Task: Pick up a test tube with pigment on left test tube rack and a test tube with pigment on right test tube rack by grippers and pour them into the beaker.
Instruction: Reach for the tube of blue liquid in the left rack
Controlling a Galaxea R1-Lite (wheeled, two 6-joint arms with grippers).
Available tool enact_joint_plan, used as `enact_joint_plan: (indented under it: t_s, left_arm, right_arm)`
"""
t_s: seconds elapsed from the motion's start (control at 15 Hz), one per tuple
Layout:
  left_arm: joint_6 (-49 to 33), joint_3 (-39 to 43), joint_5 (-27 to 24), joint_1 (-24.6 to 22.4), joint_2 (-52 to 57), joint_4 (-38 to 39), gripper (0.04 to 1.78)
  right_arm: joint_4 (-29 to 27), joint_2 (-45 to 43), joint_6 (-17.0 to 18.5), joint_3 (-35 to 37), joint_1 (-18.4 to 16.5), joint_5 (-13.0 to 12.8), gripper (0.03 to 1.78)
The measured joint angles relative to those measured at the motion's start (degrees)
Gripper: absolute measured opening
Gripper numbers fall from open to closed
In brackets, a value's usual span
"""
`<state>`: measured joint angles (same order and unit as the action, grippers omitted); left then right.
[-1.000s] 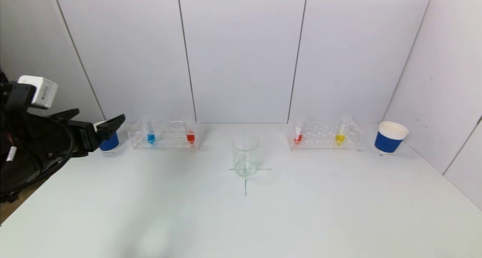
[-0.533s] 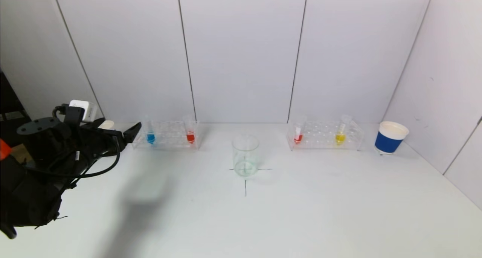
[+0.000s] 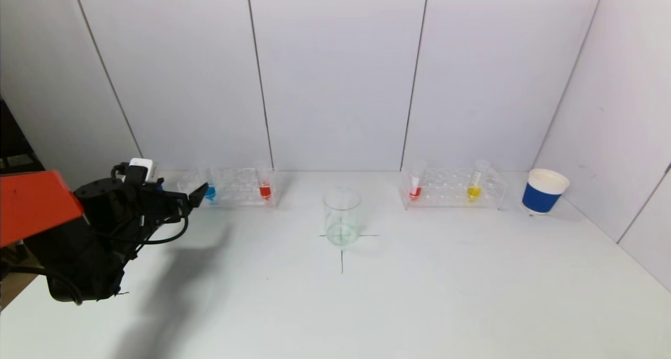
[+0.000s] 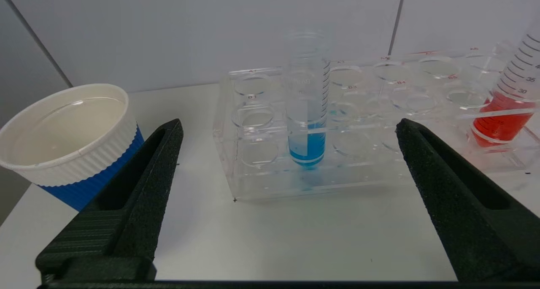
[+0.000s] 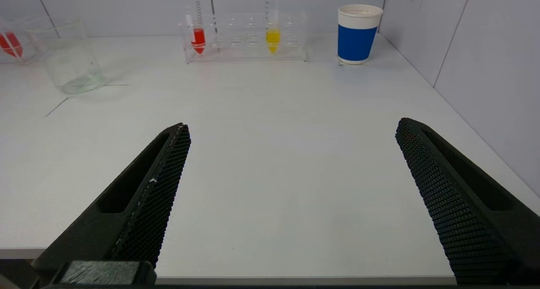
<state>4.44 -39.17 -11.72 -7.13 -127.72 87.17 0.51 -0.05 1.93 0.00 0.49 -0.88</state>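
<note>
Lowered since the earlier frame, the left gripper [image 4: 287,154], jaws spread, faces the blue test tube [image 4: 307,107] at twelve o'clock; it should advance straight, centring it before closing.

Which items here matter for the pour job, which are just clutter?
Job:
- blue tube and red tube, left rack
- red tube and yellow tube, right rack
- beaker
- left end effector, open before the blue tube

Clutter:
- left paper cup
- right paper cup
</note>
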Motion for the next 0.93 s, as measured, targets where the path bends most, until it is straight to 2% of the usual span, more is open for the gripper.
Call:
enact_joint_plan:
  t_s: [0.93]
  left_arm:
    - [0.2,-9.9,0.0,0.8,-6.6,-0.4,1.76]
  right_arm:
    - [0.0,0.0,0.0,0.0,0.0,0.0,1.77]
